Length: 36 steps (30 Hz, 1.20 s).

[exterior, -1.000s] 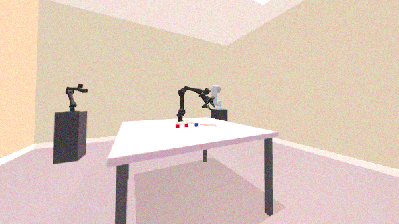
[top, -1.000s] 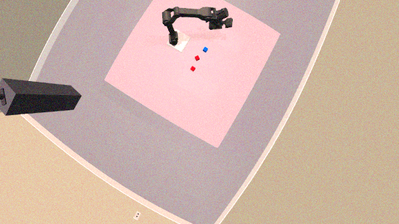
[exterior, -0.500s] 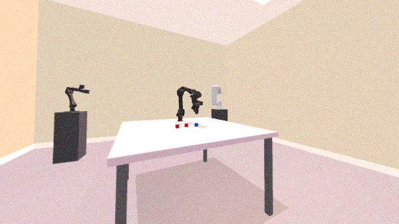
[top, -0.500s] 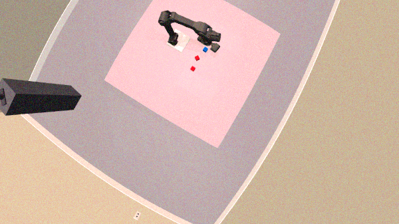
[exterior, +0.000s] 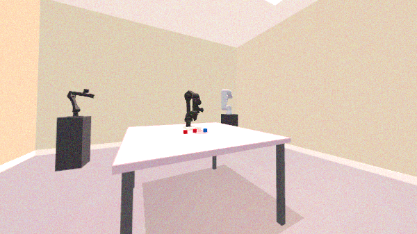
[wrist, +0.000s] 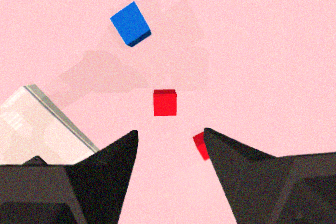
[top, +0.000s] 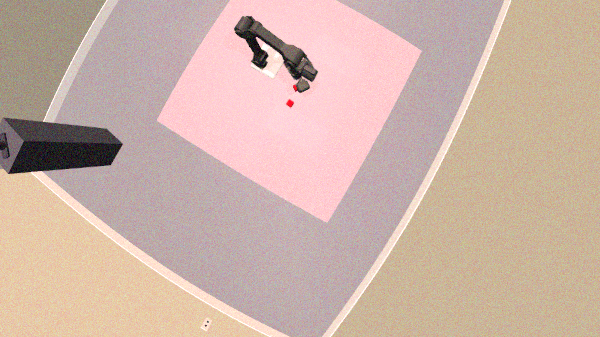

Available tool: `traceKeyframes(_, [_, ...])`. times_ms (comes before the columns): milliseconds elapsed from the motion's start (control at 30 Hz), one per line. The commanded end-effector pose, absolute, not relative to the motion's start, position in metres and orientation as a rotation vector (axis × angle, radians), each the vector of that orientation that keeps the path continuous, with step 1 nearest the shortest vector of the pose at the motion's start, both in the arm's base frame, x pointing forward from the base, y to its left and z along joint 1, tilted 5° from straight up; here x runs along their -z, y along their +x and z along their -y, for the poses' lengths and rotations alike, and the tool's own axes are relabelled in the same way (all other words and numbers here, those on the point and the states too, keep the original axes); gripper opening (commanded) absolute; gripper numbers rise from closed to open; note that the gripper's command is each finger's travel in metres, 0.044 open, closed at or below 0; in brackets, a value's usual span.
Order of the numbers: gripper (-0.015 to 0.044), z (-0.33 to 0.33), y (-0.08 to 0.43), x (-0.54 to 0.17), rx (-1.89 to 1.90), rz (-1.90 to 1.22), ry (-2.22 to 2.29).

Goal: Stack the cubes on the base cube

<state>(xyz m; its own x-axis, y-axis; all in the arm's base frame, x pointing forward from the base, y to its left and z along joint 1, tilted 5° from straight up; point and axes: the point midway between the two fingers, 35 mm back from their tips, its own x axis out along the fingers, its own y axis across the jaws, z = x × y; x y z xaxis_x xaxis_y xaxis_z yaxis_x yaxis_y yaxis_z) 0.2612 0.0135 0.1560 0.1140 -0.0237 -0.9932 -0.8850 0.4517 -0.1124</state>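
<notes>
Three small cubes rest flat on the pink table top, none stacked: a blue cube (wrist: 131, 23) and two red ones. In the wrist view the blue cube sits turned at an angle, well apart from the first red cube (wrist: 165, 102), which lies square-on; the second red cube (wrist: 200, 145) shows only a sliver. From above, all lie nearer the table's far edge than its near corner, well inside every edge

The black arm (top: 272, 43) reaches from its white base plate (top: 269, 67) toward four o'clock over the pink table top (top: 300, 161). Its gripper (top: 302, 85) partly hides one red cube (top: 295, 88); another red cube (top: 290, 103) lies near, at seven o'clock from it. A black box (top: 55, 144) stands well apart at nine o'clock.
</notes>
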Motion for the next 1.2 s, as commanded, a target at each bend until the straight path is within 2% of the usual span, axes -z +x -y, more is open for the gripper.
traceKeyframes(0, [0.0265, -0.011, 0.261, -0.139, -0.773, -1.325, -0.902])
traceKeyframes(200, [0.0265, -0.009, 0.264, -0.098, -0.773, -1.326, -0.902])
traceKeyframes(1167, [0.0265, -0.008, 0.268, -0.052, -0.773, -1.326, -0.902])
